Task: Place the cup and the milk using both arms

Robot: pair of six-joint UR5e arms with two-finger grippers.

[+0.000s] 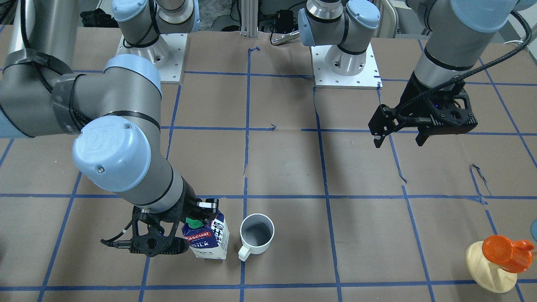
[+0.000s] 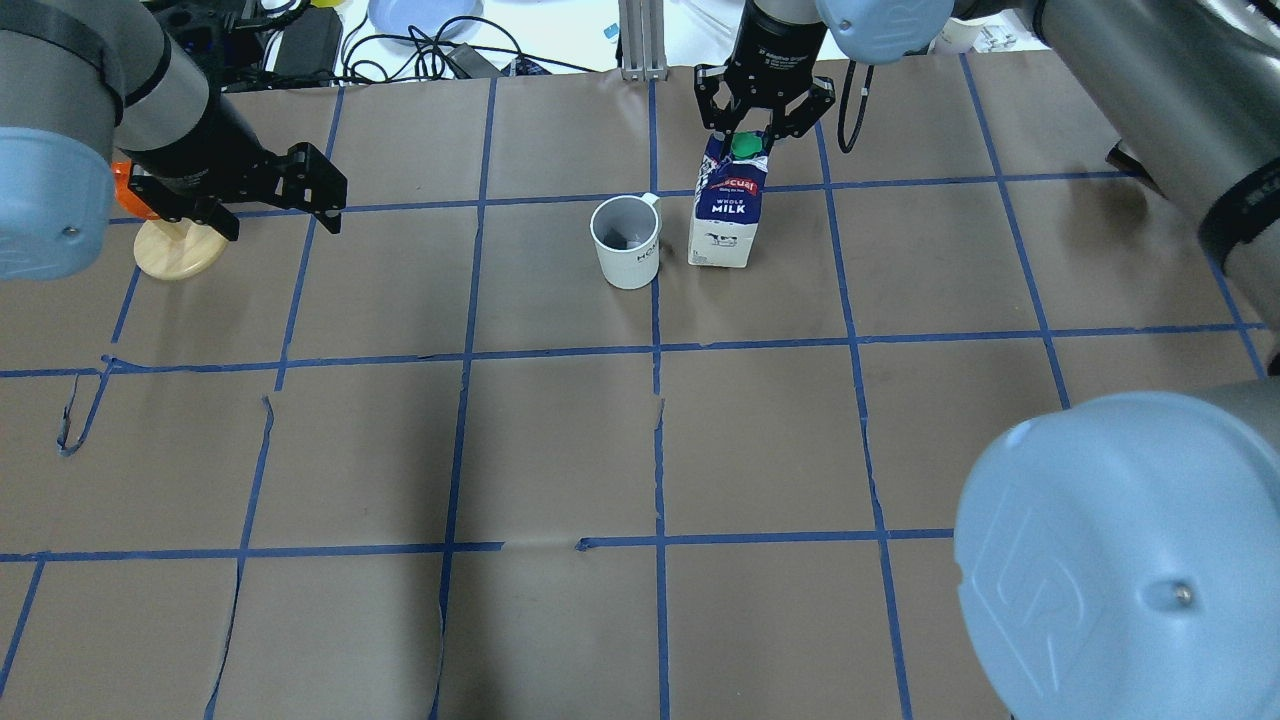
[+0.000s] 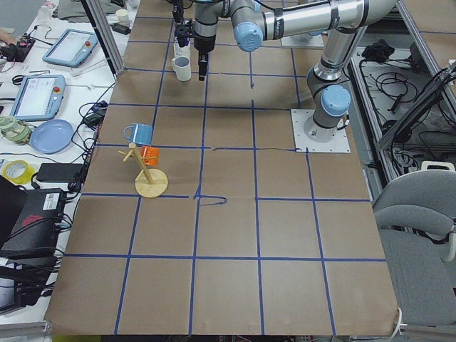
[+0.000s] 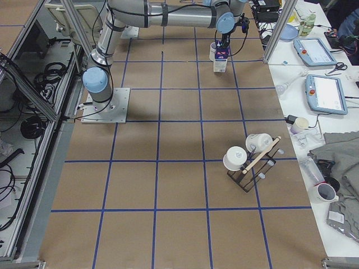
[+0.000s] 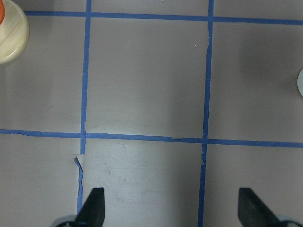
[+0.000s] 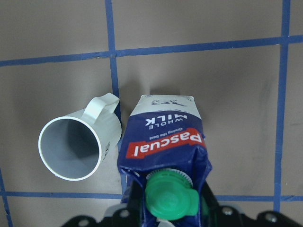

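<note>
Evidently the right jaws pinch the gable top of the milk carton [image 2: 728,215], which stands upright on the desk [image 2: 760,450] straight below them, its long axis vertical. Just beside it, on the side toward the left jaws, sits the white mug [image 2: 627,240]. The left jaws hang spread and empty, well apart from both. Release probably calls for opening and rising straight up.

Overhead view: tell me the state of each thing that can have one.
milk, upright, green cap on, gripped at its top.
cup, upright beside the milk, not held.
right gripper, shut on the milk.
left gripper, open, holding nothing.
</note>
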